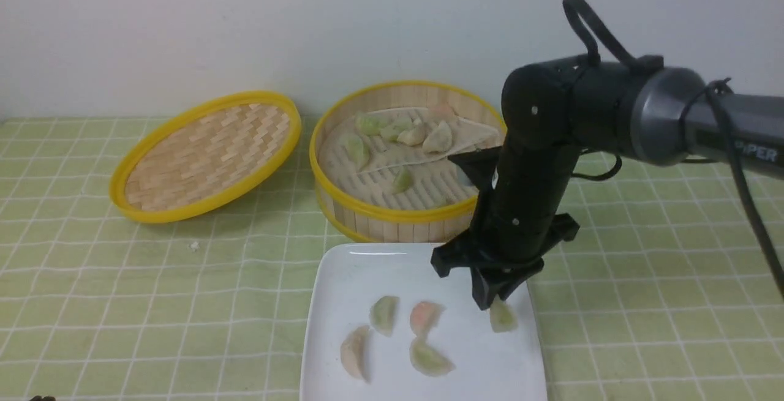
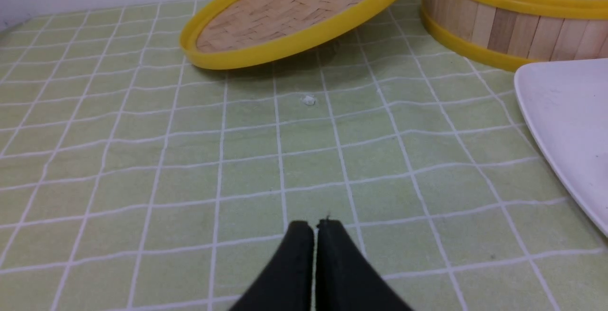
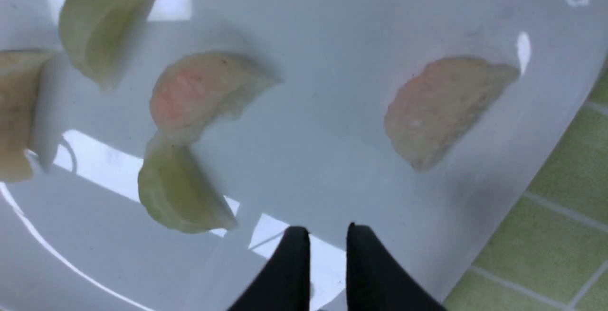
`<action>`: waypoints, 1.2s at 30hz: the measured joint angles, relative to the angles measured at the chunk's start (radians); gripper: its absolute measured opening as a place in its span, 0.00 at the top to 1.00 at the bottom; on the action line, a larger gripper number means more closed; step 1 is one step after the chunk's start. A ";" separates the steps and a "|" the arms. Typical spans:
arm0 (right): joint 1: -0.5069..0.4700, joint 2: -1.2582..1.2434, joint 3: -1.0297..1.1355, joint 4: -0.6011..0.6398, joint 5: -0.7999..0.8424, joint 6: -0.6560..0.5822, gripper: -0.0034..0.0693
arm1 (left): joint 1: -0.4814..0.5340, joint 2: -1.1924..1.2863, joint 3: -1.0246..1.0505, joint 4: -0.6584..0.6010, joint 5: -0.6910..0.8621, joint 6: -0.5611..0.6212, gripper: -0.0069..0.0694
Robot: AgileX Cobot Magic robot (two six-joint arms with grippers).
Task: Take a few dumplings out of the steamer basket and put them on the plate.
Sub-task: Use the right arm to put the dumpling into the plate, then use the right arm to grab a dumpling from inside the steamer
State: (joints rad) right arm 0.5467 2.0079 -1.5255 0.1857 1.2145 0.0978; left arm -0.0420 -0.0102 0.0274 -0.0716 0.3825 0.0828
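Several dumplings lie on the white square plate (image 1: 367,266): a green one (image 1: 384,314), a pink one (image 1: 424,317), a beige one (image 1: 355,352) and another green one (image 1: 430,358). A pale dumpling (image 1: 502,317) rests near the plate's right edge, just beside my right gripper (image 1: 493,300). That gripper (image 3: 327,229) hangs over the plate (image 3: 332,111), open by a small gap, nothing between its fingers. The steamer basket (image 1: 392,226) behind the plate holds several more dumplings (image 1: 438,138) on its liner. My left gripper (image 2: 314,225) is shut and empty over the cloth.
The woven yellow-rimmed lid (image 1: 208,150) leans tilted to the left of the basket. A small white crumb (image 1: 194,245) lies on the green checked cloth in front of the lid. The right arm's body covers the basket's right side in the front view.
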 joint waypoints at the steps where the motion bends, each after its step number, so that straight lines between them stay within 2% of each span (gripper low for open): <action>1: 0.000 0.002 -0.001 0.004 -0.019 0.002 0.76 | 0.000 0.000 0.000 0.000 0.000 0.000 0.92; 7: 0.001 0.007 -0.052 0.052 -0.038 -0.006 0.39 | 0.000 0.000 0.000 0.000 0.000 0.000 0.92; 10: 0.003 0.007 -0.142 0.031 -0.043 -0.026 0.23 | 0.000 0.000 0.000 0.000 0.000 0.000 0.92; 11: 0.003 0.008 -0.184 0.012 -0.057 -0.023 0.21 | 0.000 0.000 0.000 0.000 0.000 0.000 0.92; 15: 0.002 0.039 -0.363 -0.075 -0.091 0.017 0.21 | 0.000 0.000 0.000 0.000 0.000 0.000 0.92; 22: 0.000 0.272 -0.665 -0.148 0.017 0.032 0.29 | 0.000 0.000 0.000 0.000 0.000 0.000 0.92; 28: 0.000 0.386 -0.720 -0.162 0.022 0.045 0.30 | 0.000 0.000 0.000 0.000 0.000 0.000 0.92; 36: 0.000 0.383 -0.634 -0.178 0.026 0.066 0.32 | 0.000 0.000 0.000 0.000 0.000 0.000 0.92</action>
State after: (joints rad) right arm 0.5470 2.3905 -2.1595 0.0077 1.2406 0.1637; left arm -0.0420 -0.0102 0.0274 -0.0716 0.3825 0.0828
